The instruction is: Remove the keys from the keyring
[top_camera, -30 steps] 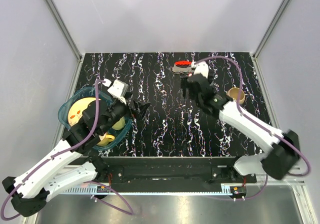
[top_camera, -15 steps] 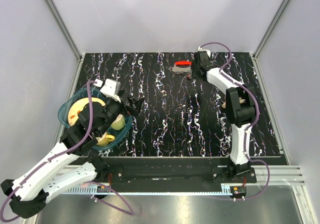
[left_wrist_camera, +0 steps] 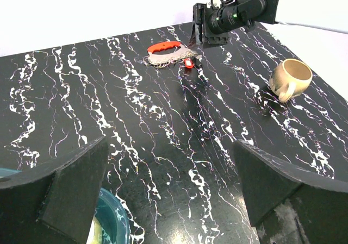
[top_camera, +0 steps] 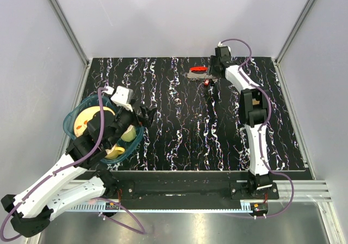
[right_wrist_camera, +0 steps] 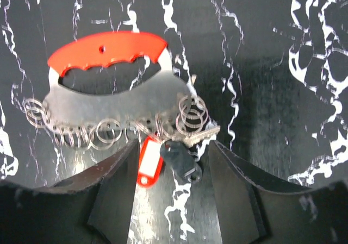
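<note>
The keyring (right_wrist_camera: 190, 113) is a bunch of thin metal rings hanging from a grey plate with a red grip (right_wrist_camera: 109, 54), flat on the table at the far middle (top_camera: 197, 72). A red tag (right_wrist_camera: 149, 160), a black fob (right_wrist_camera: 179, 160) and a silver key (right_wrist_camera: 204, 132) lie fanned below it. My right gripper (right_wrist_camera: 173, 151) is low over them, jaws partly closed. The tag and fob sit between its fingers, with a gap still showing beside the fob. My left gripper (left_wrist_camera: 174, 189) is wide open and empty, near the left side (top_camera: 145, 113).
A tan mug (left_wrist_camera: 291, 78) stands right of the keyring; the right arm hides it in the top view. A teal bowl (top_camera: 76, 119) holding yellow pieces sits under the left arm. Frame posts and white walls bound the black marbled table (top_camera: 179, 135).
The right arm stretched out to the far edge and brought its gripper down at the keyring, and its jaws narrowed around the tag and fob. The left arm drew back slightly left.
</note>
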